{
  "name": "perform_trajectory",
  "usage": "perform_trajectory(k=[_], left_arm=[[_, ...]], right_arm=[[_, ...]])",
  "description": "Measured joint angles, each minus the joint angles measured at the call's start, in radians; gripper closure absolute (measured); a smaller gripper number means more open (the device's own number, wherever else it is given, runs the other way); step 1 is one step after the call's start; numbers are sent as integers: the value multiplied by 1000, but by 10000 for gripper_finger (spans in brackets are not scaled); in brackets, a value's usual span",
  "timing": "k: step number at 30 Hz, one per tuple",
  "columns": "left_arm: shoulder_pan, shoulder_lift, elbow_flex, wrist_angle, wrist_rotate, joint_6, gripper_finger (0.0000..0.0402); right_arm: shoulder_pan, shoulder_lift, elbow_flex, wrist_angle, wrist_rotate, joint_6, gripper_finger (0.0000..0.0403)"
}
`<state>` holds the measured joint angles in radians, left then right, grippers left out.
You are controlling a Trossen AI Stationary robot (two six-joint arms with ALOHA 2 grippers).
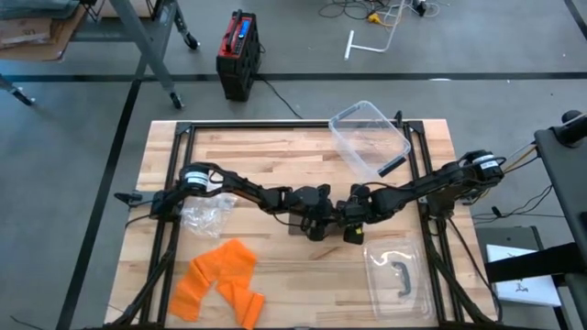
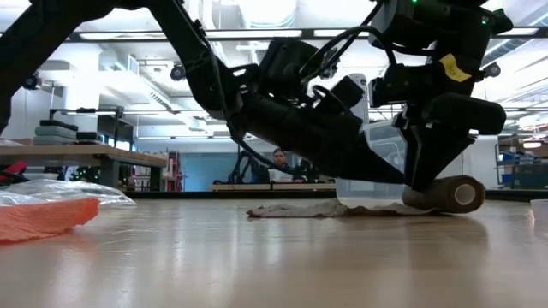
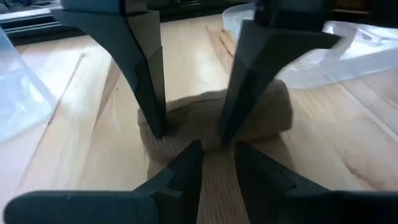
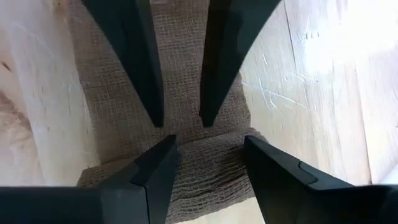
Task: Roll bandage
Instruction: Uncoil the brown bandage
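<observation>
Near the middle of the table, just toward six o'clock, both arms are meeting over the bandage, a tan open-weave strip that is partly wound. In the low view the wound part is sitting at three o'clock as a small roll, while the loose tail is trailing flat toward nine o'clock.

The right gripper is reaching in from three o'clock, its fingers standing apart and straddling the roll, pressing down on the cloth rather than visibly pinching it. The left gripper is coming in from nine o'clock with its fingers narrowed but not clenched, resting on the flat tail just beside the roll (whether any cloth is caught between them I cannot tell).

The bandage is looking light, soft and limp, with a coarse gauzy weave that should give the fingers some bite. It will likely buckle and wrinkle if pushed, and the roll could loosen or squash under a hard squeeze. The better hold is probably across the roll's ends, with the tail kept lightly taut so each turn is laying down evenly.
</observation>
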<state>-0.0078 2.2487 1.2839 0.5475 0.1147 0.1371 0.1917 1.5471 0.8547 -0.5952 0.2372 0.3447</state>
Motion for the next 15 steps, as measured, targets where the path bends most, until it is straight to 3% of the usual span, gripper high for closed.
perform_trajectory(k=[8,15], left_arm=[[-4,96,81,2,3,-13,315],[-3,126,69,-11,2,-23,315]], right_arm=[[0,1,1,6,2,6,220],[6,-2,3,-79,2,32,220]])
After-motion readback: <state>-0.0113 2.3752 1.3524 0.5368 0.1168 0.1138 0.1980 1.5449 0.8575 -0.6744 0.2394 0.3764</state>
